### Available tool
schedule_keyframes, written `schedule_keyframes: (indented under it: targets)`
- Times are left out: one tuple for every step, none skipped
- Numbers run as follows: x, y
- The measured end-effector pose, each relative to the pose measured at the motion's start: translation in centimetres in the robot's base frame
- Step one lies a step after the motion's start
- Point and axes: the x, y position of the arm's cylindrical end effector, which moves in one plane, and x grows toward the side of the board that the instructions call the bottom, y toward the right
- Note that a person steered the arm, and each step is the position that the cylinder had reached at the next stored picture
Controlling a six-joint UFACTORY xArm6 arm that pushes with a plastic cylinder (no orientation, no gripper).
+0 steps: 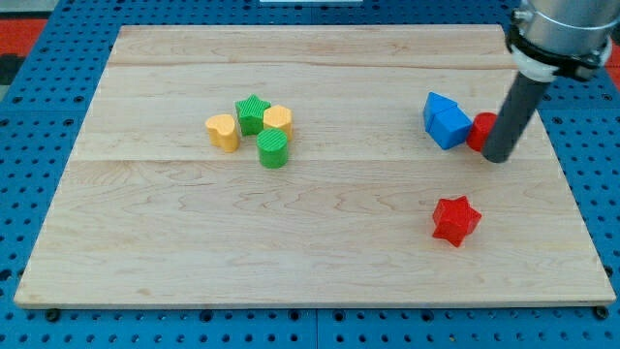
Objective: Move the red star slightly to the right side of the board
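The red star (455,220) lies on the wooden board (320,252) at the lower right. My tip (498,157) is above it in the view, a little to the right and apart from it. The tip touches or stands just in front of a small red block (480,130), which the rod partly hides. That red block sits against a blue block (446,120) on its left.
A cluster sits left of centre: a green star (253,113), a yellow block (279,120), a yellow heart-like block (223,131) and a green round block (274,149). The board's right edge (572,194) is close to my tip.
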Motion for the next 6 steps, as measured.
schedule_keyframes:
  targets:
    - [-0.8, 0.0]
    - [1.8, 0.7]
    - [7.1, 1.2]
    - [14.4, -1.9]
    - [14.8, -9.2]
    - [8.7, -6.3]
